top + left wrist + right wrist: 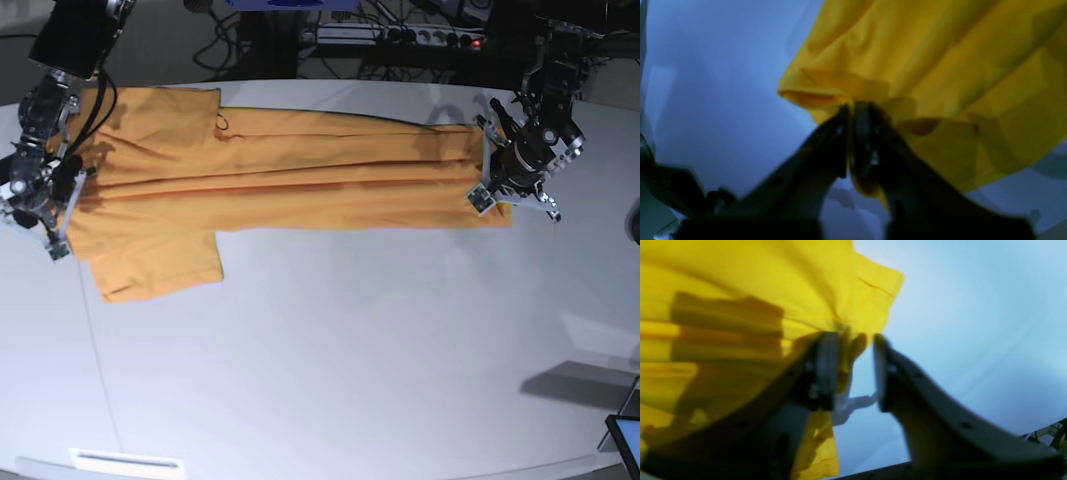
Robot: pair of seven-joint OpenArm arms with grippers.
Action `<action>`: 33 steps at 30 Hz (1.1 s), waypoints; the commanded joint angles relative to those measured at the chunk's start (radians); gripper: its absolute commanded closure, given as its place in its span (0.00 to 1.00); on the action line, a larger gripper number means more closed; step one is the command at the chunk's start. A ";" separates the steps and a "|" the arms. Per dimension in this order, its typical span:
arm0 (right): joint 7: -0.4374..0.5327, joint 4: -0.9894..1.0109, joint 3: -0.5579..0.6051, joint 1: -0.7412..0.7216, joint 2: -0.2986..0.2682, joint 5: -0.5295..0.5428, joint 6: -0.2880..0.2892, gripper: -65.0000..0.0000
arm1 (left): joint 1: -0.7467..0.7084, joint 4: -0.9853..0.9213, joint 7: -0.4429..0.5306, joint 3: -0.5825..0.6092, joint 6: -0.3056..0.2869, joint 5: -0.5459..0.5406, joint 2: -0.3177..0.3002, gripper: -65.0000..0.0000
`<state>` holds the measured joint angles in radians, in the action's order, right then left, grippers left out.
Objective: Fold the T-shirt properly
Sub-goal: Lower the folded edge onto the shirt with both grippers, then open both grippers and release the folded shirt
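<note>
White and bare apart from the cloth, the round worktop (pixel 330 360) fills the base view, with dark cables and a power strip (pixel 400 38) beyond its far edge.

At the left gripper (pixel 851 108), the wrist view shows the jaws nearly together with a thin fold of yellow-orange cloth pinched between them, so it grips the T-shirt (pixel 270 185) at what looks like a hem edge. In the base view this gripper sits at the cloth's right end, just at the corner of the bunched hem.

The right gripper (pixel 857 340) is different: its jaws stand clearly apart, pale worktop showing through the gap. A tongue of cloth hangs just inside one jaw, but nothing is clamped; it reads as open, either letting go or not yet closed. It sits at the opposite end, beside the shoulder and sleeve.

Outward from both, the T-shirt lies stretched lengthwise across the far half of the worktop, its body gathered into long parallel creases between the two arms. One sleeve (pixel 160 265) lies flat toward the near side; the collar end is by the right arm.

Holding the two ends apart probably serves to draw the cloth taut and flat, so a lengthwise fold lands straight. The creases suggest the fold is partly made, though the protruding sleeve is not yet tucked.
</note>
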<state>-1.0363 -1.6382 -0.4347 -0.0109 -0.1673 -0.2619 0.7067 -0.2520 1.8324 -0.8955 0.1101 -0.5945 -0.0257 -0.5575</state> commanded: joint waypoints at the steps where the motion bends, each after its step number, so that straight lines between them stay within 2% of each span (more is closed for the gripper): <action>1: 0.006 -0.013 -0.008 -0.014 -0.015 -0.006 -0.009 0.65 | 0.007 0.013 -0.001 -0.011 0.011 0.014 -0.022 0.84; 4: 0.006 -0.013 -0.008 -0.014 -0.015 -0.006 -0.009 0.64 | 0.007 0.014 -0.027 -0.011 0.011 0.014 -0.028 0.67; 12: 0.006 -0.013 -0.008 -0.014 -0.015 -0.007 -0.009 0.64 | 0.000 0.019 -0.047 -0.016 0.011 0.011 -0.069 0.44; 19: 0.006 -0.013 -0.003 -0.014 -0.019 -0.009 -0.009 0.62 | -0.014 0.020 -0.046 -0.111 0.011 0.007 -0.074 0.17; 21: 0.009 -0.013 -0.002 -0.014 -0.021 -0.009 -0.009 0.56 | -0.008 0.020 -0.046 -0.132 0.011 0.007 -0.074 0.16; 24: 0.012 -0.013 -0.002 -0.014 -0.022 -0.009 -0.009 0.40 | -0.005 0.020 -0.043 -0.155 -0.002 0.007 -0.074 0.16; 28: 0.014 -0.015 -0.002 -0.014 -0.025 -0.009 -0.009 0.16 | -0.004 0.020 -0.041 -0.223 -0.092 0.007 -0.057 0.16; 30: 0.015 -0.015 -0.003 -0.014 -0.039 -0.017 -0.009 0.09 | 0.004 0.020 -0.041 -0.264 -0.104 0.011 -0.040 0.16; 33: 0.017 -0.015 -0.002 -0.021 -0.053 -0.067 -0.009 0.09 | 0.027 0.020 -0.041 -0.303 -0.104 0.007 -0.032 0.16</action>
<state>-1.0233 -1.6382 -0.4339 -0.0139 -0.2031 -0.3202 0.7044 -0.2352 1.8355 -0.9440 -0.1791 -0.7052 -0.0265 -0.5709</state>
